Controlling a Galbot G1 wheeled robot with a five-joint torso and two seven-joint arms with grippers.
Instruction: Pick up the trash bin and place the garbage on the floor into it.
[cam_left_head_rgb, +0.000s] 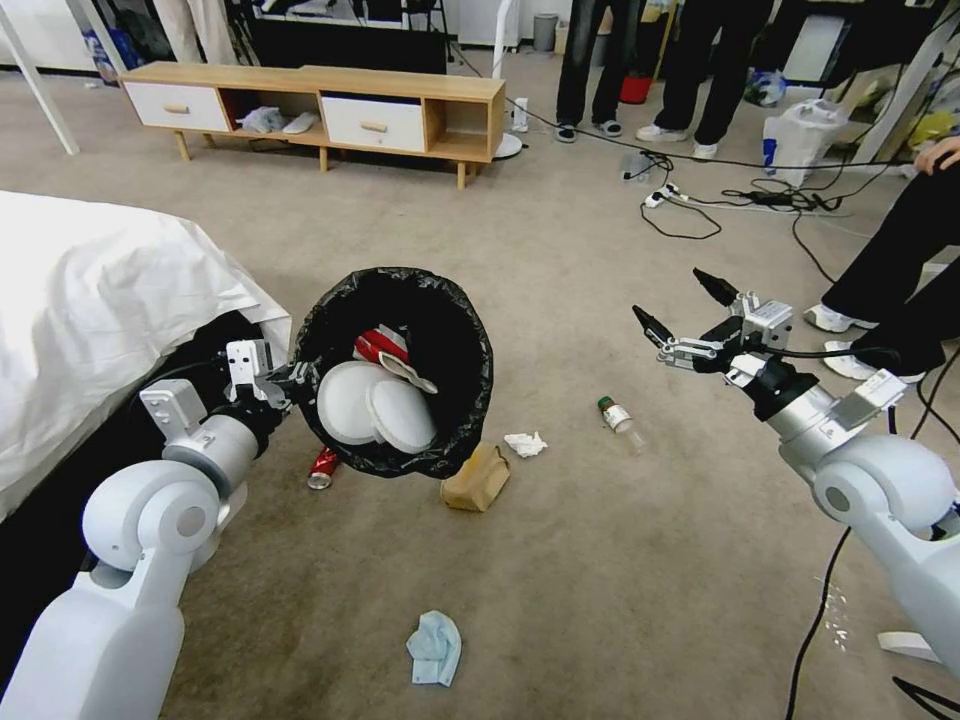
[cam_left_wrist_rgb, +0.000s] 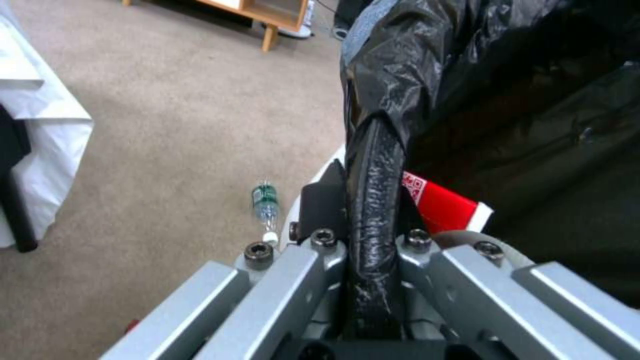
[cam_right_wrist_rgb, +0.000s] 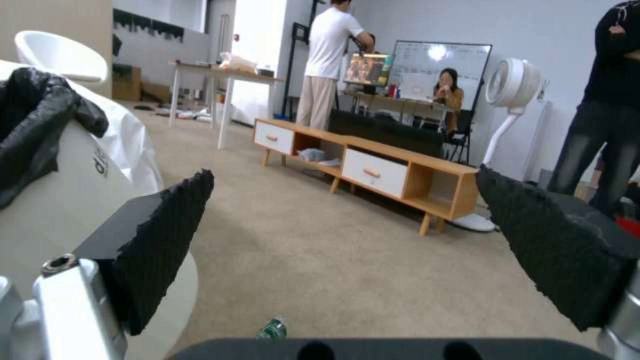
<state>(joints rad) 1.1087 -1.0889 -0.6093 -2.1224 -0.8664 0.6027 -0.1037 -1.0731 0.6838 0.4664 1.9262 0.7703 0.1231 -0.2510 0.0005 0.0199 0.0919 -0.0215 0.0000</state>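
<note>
The trash bin, lined with a black bag, hangs tilted above the floor with its mouth toward me; white discs and a red wrapper lie inside. My left gripper is shut on its bag-covered rim. The right gripper hovers open and empty to the bin's right, above a clear green-capped bottle. More garbage lies on the carpet: a white tissue, a brown paper bag, a crushed red can and a blue mask. The right wrist view has both pads wide apart and the bin beside them.
A bed with a white sheet stands at my left. A low wooden cabinet lines the far side. Black cables and a white shopping bag lie at the back right. A seated person's legs are close to my right arm.
</note>
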